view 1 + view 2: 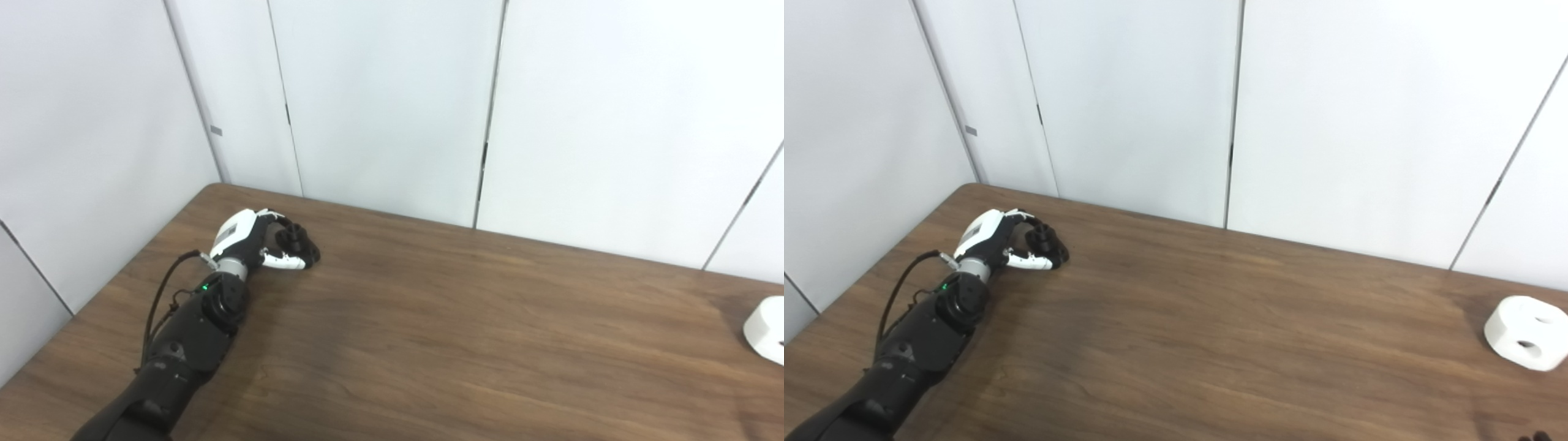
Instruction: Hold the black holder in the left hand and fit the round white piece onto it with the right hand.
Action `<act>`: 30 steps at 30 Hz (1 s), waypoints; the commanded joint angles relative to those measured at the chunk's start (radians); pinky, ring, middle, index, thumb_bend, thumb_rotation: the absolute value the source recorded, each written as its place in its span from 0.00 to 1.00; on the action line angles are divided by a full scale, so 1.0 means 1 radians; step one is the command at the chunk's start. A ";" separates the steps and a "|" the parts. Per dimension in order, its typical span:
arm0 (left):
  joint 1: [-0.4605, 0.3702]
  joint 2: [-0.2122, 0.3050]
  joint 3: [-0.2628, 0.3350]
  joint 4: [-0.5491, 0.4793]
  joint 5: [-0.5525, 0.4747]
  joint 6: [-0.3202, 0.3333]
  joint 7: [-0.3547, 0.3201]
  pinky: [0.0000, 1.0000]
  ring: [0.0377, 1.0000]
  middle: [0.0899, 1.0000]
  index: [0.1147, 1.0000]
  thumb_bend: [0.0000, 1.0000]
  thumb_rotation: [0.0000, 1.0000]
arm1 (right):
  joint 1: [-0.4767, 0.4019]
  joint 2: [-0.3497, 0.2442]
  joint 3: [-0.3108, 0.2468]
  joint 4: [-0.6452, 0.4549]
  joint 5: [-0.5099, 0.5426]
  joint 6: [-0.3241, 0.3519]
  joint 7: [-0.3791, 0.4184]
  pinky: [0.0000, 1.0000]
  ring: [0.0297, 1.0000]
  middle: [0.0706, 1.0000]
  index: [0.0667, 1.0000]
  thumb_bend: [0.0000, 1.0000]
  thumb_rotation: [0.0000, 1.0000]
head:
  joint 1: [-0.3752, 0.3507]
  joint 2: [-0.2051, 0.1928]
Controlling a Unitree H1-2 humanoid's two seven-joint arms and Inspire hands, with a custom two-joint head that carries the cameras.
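The black holder (299, 242) sits at the far left of the wooden table (465, 343), near its back edge. My left hand (254, 242) is wrapped around it, fingers curled around its back and thumb lying along its front, so the holder's top and much of its body show between them. The round white piece (1525, 334), with two holes in view, lies far off at the table's right side, untouched; the left eye view cuts it off at the frame edge. Of my right hand (1534, 436) only dark fingertips peek in at the bottom right corner of the right eye view.
White wall panels (392, 104) stand right behind the table's back edge and along its left side. Bare wood stretches between the holder and the white piece. A black cable (160, 294) loops beside my left forearm.
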 commanded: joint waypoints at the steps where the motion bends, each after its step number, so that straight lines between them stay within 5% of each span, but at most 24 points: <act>1: -0.026 0.026 -0.002 -0.020 0.016 -0.015 0.013 1.00 0.99 0.94 0.73 0.95 0.13 | 0.022 -0.016 0.000 0.034 -0.020 0.058 -0.009 1.00 1.00 0.98 1.00 0.66 1.00 | 0.001 0.007; 30: -0.036 0.026 0.023 -0.044 -0.026 0.000 -0.049 1.00 1.00 0.94 0.76 0.96 0.07 | 0.035 -0.019 0.000 0.009 -0.034 0.059 -0.016 1.00 1.00 0.95 1.00 0.67 1.00 | -0.004 0.036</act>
